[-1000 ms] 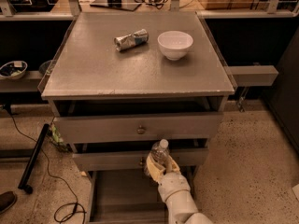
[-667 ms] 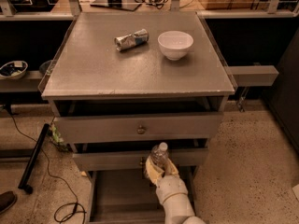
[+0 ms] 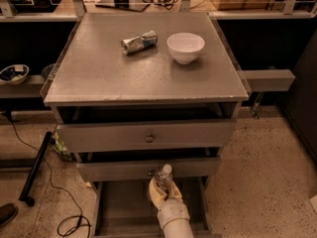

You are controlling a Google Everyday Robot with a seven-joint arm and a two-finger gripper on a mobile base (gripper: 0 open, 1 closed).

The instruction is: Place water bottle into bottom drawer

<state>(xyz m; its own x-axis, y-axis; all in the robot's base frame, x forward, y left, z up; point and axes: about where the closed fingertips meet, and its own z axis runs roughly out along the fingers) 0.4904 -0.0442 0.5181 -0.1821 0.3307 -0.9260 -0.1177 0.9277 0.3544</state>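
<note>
Nestling upright between gripper's fingers (image 3: 156, 194) over bottom drawer (image 3: 119, 208): water bottle (image 3: 163, 176)

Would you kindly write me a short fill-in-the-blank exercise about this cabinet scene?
1. The end effector grips the water bottle, whose screw cap is ____ in colour.
2. Below the held bottle, the bottom drawer stands ____, not shut.
3. On the cabinet top lie ____ things: a white bowl and a crumpled drink can.

Missing words: white; open; two.
</note>
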